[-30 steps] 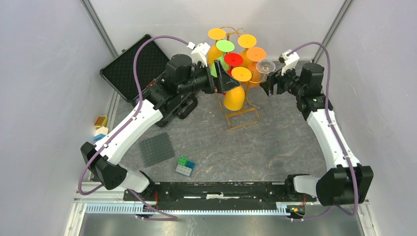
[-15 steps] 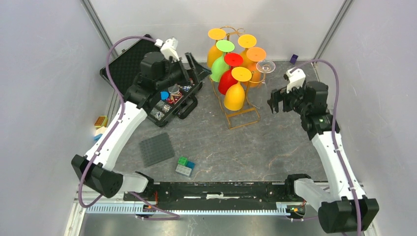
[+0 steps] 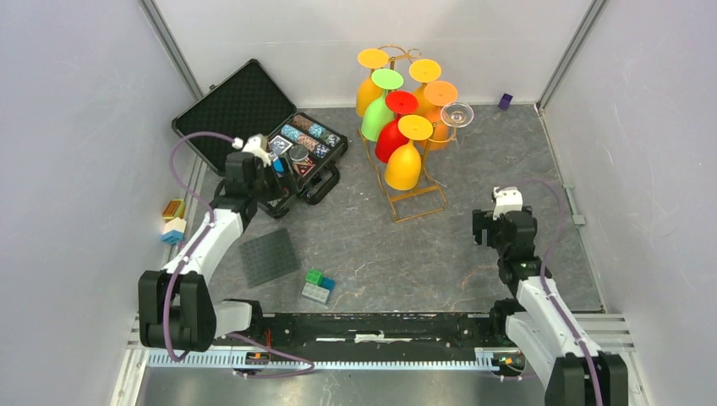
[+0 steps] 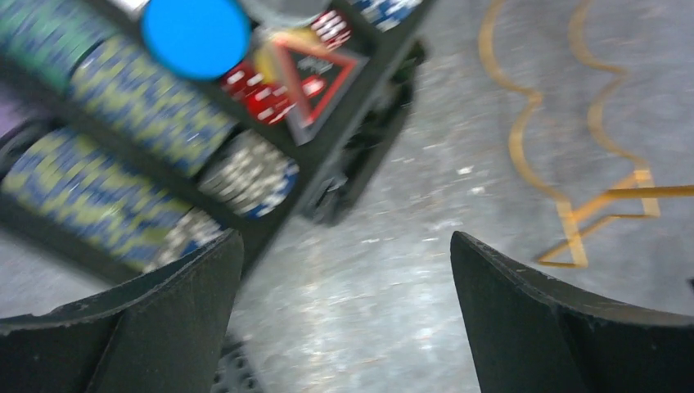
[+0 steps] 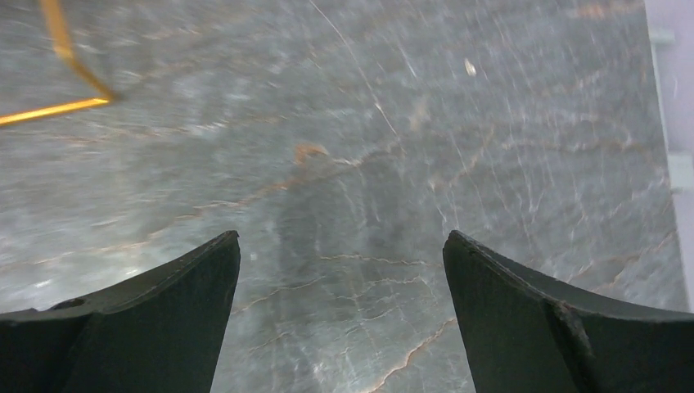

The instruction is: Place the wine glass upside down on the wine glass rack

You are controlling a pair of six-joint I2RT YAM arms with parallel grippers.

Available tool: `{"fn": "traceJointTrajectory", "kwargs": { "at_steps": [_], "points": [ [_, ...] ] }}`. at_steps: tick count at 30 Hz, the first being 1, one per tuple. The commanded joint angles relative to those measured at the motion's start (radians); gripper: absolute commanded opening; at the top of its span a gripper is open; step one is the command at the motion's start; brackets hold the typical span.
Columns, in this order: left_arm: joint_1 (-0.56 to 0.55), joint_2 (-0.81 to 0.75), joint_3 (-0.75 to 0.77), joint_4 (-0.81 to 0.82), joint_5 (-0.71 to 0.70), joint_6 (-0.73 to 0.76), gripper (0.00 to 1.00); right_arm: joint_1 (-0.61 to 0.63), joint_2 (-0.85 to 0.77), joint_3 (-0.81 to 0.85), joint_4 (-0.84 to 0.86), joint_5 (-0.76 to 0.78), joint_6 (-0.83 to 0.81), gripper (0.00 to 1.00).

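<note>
On far side of surface point(image 3: 380, 245), right flank of wine glass rack point(image 3: 412, 190): clear wine glass point(image 3: 457, 113) hung foot-up, long axis upright. Nearer to right claw point(image 5: 341, 241), ahead-left and well apart; spread, empty. Likewise spread: left claw point(image 4: 344, 241), beside chip case point(image 3: 232, 101). Placement judged complete.

Left arm point(image 3: 207, 241) and right arm point(image 3: 550, 309): white shells on the long links, black joints, a thin purple cable point(image 3: 172, 161) looping beside each, a small white block point(image 3: 254, 145) at each wrist. Left pincer point(image 4: 345, 239) and right pincer point(image 5: 341, 237): dull black wedge-shaped fingers.
</note>
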Motion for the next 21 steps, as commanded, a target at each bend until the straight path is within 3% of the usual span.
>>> {"fn": "traceJointTrajectory", "kwargs": {
  "at_steps": [1, 5, 9, 12, 15, 18, 21],
  "points": [
    [0.032, -0.066, -0.156, 0.245, -0.168, 0.199, 1.00, -0.005, 0.089, -0.186, 0.564, 0.163, 0.052, 0.98],
    [0.042, -0.027, -0.362, 0.582, -0.288, 0.295, 1.00, -0.006, 0.267, -0.274, 0.861, 0.159, -0.011, 0.98],
    [0.042, 0.073, -0.457, 0.845, -0.288, 0.374, 1.00, -0.007, 0.416, -0.381, 1.234, 0.167, -0.074, 0.98],
    [0.045, 0.154, -0.491, 0.990, -0.321, 0.382, 1.00, -0.021, 0.514, -0.348, 1.305, 0.184, -0.022, 0.98],
    [0.047, 0.226, -0.572, 1.207, -0.344, 0.372, 1.00, -0.017, 0.580, -0.346, 1.359, 0.046, -0.084, 0.98],
    [0.052, 0.220, -0.549, 1.146, -0.320, 0.378, 1.00, -0.010, 0.631, -0.423, 1.566, 0.026, -0.092, 0.98],
    [0.051, 0.212, -0.556, 1.150, -0.322, 0.378, 1.00, -0.009, 0.619, -0.400, 1.500, 0.039, -0.095, 0.98]
  ]
}}
